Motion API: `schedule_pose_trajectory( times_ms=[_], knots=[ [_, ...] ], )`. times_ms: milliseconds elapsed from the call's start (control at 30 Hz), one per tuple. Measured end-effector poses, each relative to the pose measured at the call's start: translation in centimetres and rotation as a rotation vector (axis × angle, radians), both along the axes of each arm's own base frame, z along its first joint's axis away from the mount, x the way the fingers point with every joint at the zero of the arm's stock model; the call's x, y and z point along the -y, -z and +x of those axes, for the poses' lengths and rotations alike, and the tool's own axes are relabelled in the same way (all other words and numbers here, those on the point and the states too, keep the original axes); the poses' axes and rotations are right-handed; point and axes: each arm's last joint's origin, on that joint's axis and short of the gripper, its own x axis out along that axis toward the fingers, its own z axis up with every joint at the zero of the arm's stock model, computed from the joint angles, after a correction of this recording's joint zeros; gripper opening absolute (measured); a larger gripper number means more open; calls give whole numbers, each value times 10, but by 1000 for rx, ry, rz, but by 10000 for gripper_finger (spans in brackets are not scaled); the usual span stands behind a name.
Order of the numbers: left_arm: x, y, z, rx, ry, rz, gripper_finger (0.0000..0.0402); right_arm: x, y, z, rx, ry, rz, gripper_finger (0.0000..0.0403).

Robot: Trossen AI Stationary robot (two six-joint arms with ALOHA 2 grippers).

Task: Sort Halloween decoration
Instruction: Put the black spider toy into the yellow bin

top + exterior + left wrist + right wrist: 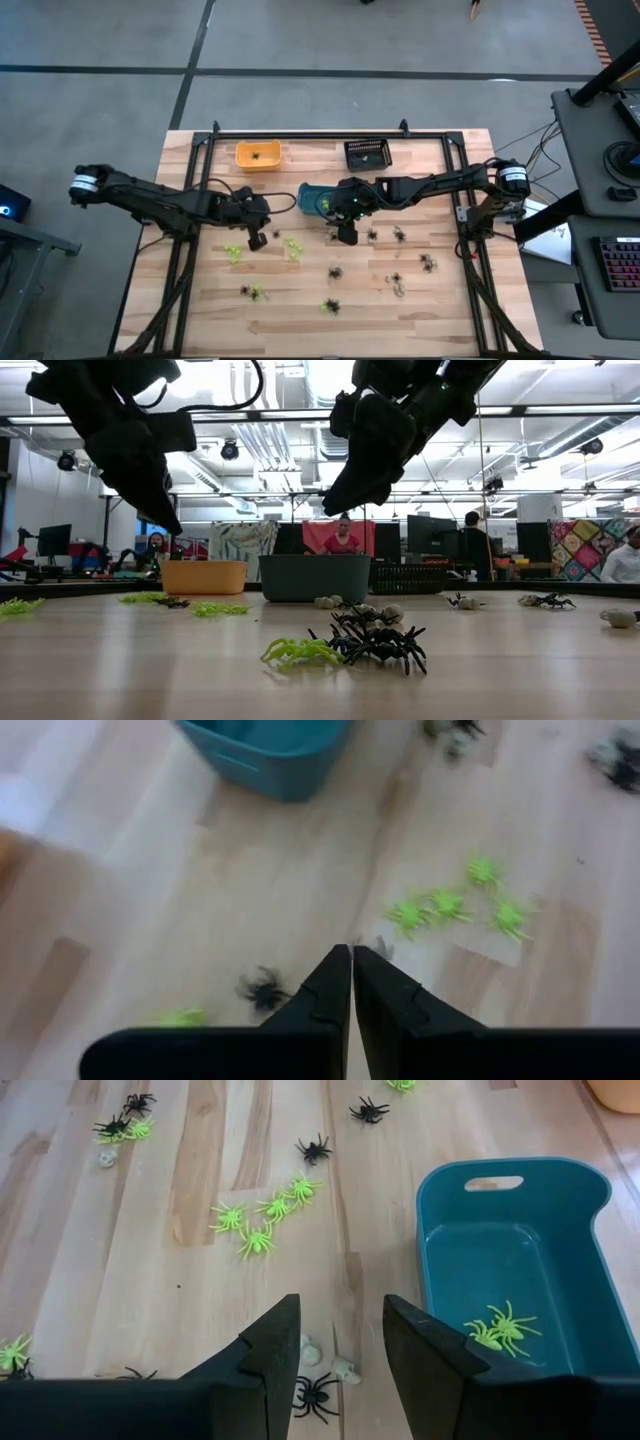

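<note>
The right gripper (pixel 340 1342) is hovering with fingers spread and empty, a black spider (pixel 316 1392) lying just below and ahead of it. It looks featherlight, springy-legged, likely to skitter—best pinched across the body.

The left gripper (pixel 352 960) is moving, pressed together.

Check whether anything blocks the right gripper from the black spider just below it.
Nothing visible does. The right gripper hangs open over bare wood, the black spider beneath, two pale trinkets beside it, teal bin off to one side.

Left hand (pixel 352 952) fingers pressed together, right hand (pixel 340 1330) fingers parted, both arms reaching inward
</note>
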Motion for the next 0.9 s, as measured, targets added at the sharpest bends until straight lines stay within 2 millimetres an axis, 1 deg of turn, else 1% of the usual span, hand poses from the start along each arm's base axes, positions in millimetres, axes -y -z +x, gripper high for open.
schedule_pose_trajectory(
  times_ms=[133,233,333,567,667,767,900],
  knots=[
    [1,7,8,-10,39,4,0,0,0,0,0,-1,-1,134],
    [4,14,14,-33,73,17,9,0,0,0,0,-1,-1,134],
    [8,24,20,-65,116,12,32,0,0,0,1,-2,-2,134],
    [12,46,27,-159,129,23,114,-2,1,0,-1,-10,-5,134],
    [12,54,29,-196,135,34,141,-2,1,0,0,-11,-5,134],
    [12,60,32,-205,138,39,155,-2,1,0,0,-12,-5,134],
    [12,67,35,-222,138,42,156,-2,1,0,0,-12,-5,134]
  ],
)
